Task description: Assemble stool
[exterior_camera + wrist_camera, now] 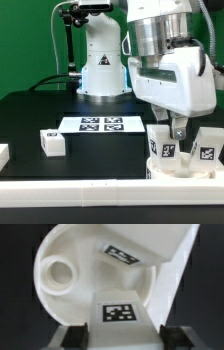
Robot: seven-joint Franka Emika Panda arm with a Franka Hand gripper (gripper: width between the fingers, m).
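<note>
The white round seat [184, 168] lies at the exterior view's right front, underside up, with two legs [163, 144] [207, 146] standing in it. My gripper [179, 133] is down among them. In the wrist view my gripper [125, 338] is shut on a tagged leg [120, 311], with a dark finger pressed against each of its sides. This leg stands on the seat's underside [90, 286]. The second leg [125, 255] stands farther off. An open round hole [58, 273] shows in the seat. A third leg [52, 143] lies loose on the table at the exterior view's left.
The marker board [100, 124] lies in the middle of the black table, in front of the arm's base [102, 70]. A long white rail [90, 190] runs along the front edge. A small white piece [3, 153] sits at the exterior view's far left.
</note>
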